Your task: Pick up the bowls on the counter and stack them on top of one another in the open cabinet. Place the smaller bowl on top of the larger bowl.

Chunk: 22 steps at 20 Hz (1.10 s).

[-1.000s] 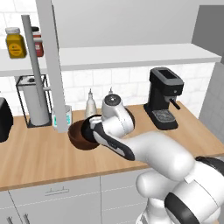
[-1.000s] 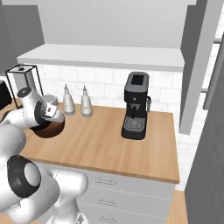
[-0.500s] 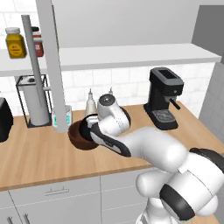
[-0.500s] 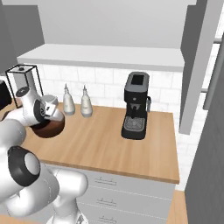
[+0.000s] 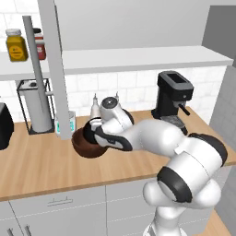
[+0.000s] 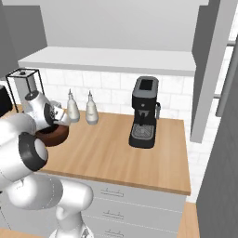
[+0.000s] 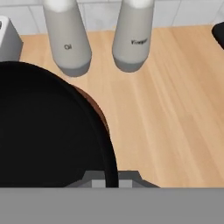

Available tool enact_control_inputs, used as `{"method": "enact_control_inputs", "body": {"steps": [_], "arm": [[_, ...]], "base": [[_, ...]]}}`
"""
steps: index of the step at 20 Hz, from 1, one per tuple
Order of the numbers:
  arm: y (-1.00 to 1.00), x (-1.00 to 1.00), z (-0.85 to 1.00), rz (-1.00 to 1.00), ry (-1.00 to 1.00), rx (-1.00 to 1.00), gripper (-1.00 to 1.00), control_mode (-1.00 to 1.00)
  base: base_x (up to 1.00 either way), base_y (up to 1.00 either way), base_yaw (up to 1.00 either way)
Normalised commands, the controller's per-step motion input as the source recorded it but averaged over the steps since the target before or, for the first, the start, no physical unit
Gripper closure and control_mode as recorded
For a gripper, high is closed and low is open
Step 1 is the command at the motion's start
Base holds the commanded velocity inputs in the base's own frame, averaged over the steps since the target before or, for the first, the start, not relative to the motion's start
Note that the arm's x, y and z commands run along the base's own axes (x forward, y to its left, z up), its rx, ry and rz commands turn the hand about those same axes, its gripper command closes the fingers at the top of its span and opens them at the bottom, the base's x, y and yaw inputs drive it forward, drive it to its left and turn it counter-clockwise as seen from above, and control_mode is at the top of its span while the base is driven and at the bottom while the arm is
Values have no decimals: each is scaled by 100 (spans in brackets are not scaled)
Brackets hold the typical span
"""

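The smaller black bowl [image 7: 43, 127] is at the left of the hand view, and its rim runs between my fingertips. My gripper [image 7: 107, 177] is shut on that rim. A sliver of the larger brown bowl [image 7: 97, 109] shows just under the black one's right edge. I cannot tell whether the black bowl rests in the brown one or hangs above it. The brown bowl [image 5: 86, 146] [image 6: 50, 135] stands on the counter [image 5: 41, 166], with my gripper [image 5: 94, 133] over its right side. The open cabinet shelf [image 5: 138, 60] is above, with its thin door panel [image 5: 55, 69] standing out.
Two white bottles [image 7: 68, 39] [image 7: 133, 37] stand just behind the bowls. A black coffee machine [image 5: 173, 94] [image 6: 144, 111] is to the right. A paper towel holder [image 5: 37, 106] and a black appliance [image 5: 4, 126] are to the left. Jars [image 5: 16, 44] sit on the upper left shelf.
My hand has shifted only slightly over the brown bowl. The brown bowl stays in the same spot on the counter.
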Motion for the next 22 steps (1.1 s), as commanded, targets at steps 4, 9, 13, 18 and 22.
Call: {"method": "enact_control_inputs", "body": {"steps": [4,9,13,18,22], "arm": [[8,3,-34,0,4,-3,100,-100],[5,0,-32,0,1,-1,100,-100],[1,0,-7,0,0,0,100,-100],[6,12,-1,0,0,0,100,-100],[0,33,-12,0,1,0,100,-100]], "base": [[0,0,0],[0,0,0],[0,0,0],[0,0,0],[0,0,0]]}}
